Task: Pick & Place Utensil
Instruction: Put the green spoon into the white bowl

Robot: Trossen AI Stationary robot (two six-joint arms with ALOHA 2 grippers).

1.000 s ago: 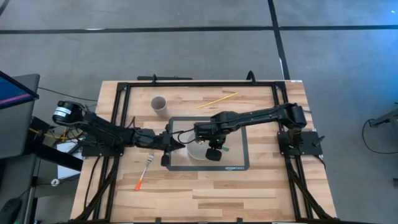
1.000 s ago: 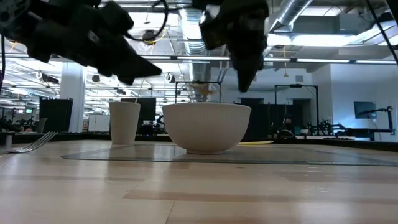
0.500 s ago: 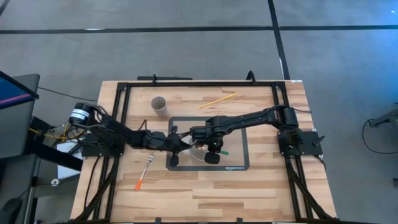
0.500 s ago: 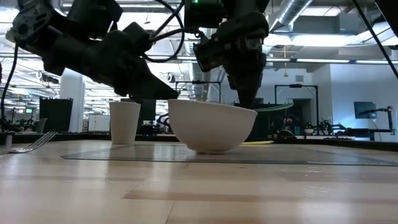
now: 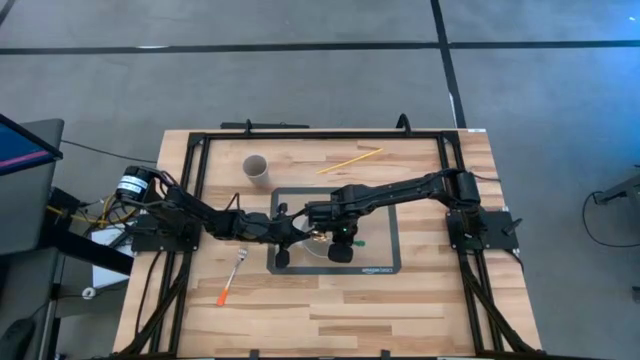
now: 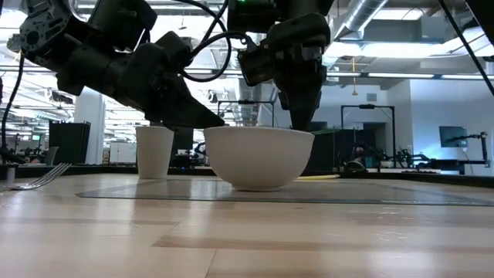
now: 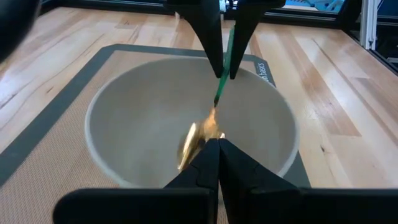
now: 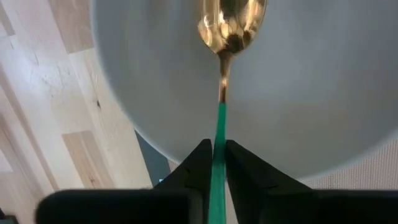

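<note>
My right claw [image 8: 214, 163] pinched the green-handled spoon [image 8: 225, 37] over the bowl [image 7: 124, 118]; thin, light, slippery, so grip stayed mid-handle. Left claw [image 7: 213, 149] pressed together at the bowl's rim.

bowl [image 5: 318, 243] crowded: left claw [image 5: 290, 236] | right claw [image 5: 333, 236]

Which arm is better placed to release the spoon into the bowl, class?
Probably the right. The right gripper is starting to open around the spoon's green handle, with the spoon down inside the bowl. The left gripper sits shut at the bowl's rim, holding nothing.
</note>
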